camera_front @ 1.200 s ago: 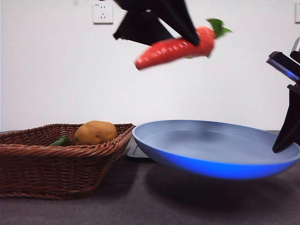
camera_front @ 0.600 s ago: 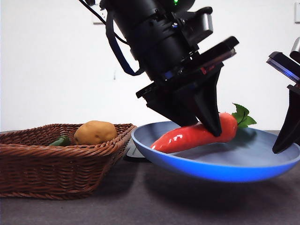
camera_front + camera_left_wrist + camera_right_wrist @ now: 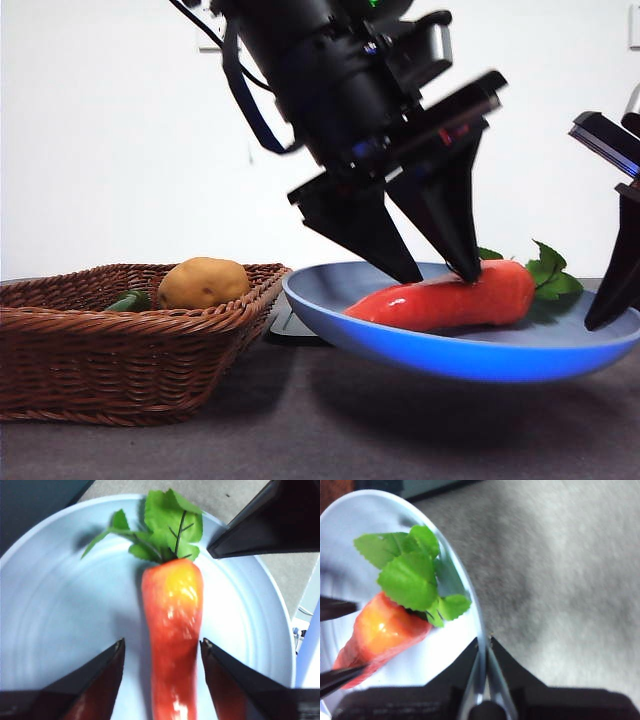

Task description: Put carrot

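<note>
The red-orange carrot (image 3: 450, 298) with green leaves lies in the blue plate (image 3: 440, 350), leaves toward the right. It also shows in the left wrist view (image 3: 172, 625) and the right wrist view (image 3: 380, 630). My left gripper (image 3: 440, 275) hangs just over the carrot, open, one jaw on each side of it, not gripping (image 3: 162, 645). My right gripper (image 3: 484, 642) is shut on the plate's rim (image 3: 479, 630) and holds the plate tilted above the table; it shows at the right edge of the front view (image 3: 612, 290).
A wicker basket (image 3: 120, 350) stands at the left on the table, with a yellow-brown potato (image 3: 203, 283) and a small green vegetable (image 3: 128, 300) in it. A dark flat object (image 3: 290, 325) lies behind the plate. A wall socket sits high on the white wall.
The left gripper came down from high above with the carrot, set it into the plate and opened; the carrot slid a little to the right. The right gripper and plate have stayed still.
</note>
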You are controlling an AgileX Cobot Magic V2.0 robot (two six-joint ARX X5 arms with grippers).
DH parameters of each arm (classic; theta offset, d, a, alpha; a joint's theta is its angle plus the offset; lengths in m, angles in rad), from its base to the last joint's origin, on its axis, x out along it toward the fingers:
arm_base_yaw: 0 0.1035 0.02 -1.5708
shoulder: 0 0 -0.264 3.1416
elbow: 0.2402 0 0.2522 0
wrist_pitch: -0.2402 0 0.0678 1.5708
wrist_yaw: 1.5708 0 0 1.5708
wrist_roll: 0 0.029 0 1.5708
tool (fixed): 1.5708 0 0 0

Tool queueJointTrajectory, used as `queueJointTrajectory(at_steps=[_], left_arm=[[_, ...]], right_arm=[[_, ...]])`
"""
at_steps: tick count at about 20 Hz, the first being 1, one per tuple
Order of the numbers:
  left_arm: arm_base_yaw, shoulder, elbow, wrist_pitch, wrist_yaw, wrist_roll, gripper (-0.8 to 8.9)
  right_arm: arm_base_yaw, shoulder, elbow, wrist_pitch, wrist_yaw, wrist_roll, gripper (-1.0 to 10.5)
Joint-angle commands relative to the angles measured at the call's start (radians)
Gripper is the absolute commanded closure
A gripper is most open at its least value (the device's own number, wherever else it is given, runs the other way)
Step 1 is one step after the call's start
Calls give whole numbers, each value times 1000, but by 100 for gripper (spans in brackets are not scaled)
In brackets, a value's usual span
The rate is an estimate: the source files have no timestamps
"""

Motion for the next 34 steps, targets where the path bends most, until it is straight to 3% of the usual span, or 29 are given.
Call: queueJointTrajectory(at_steps=[1,7,12,20,24,30,34], left_arm=[[2,-59,13,-28,-5,0,538],[25,-292,13,-128,-6,5,542],[25,-447,13,-222,-6,5,542],[25,-494,13,-285,-6,5,542],[25,-493,13,-245,-6,5,542],[25,-493,13,-184,-6,5,542],[25,-493,13,-53,-42,6,542]], right_arm=[[4,5,15,-10,-1,40,944],[-10,109,183,-76,5,2,943],[-57,350,407,-77,6,-62,943],[-117,749,737,-85,55,-110,943],[-132,798,765,-90,55,-157,943],[-135,799,765,-98,55,-204,731],[-141,776,765,-126,53,-219,713]])
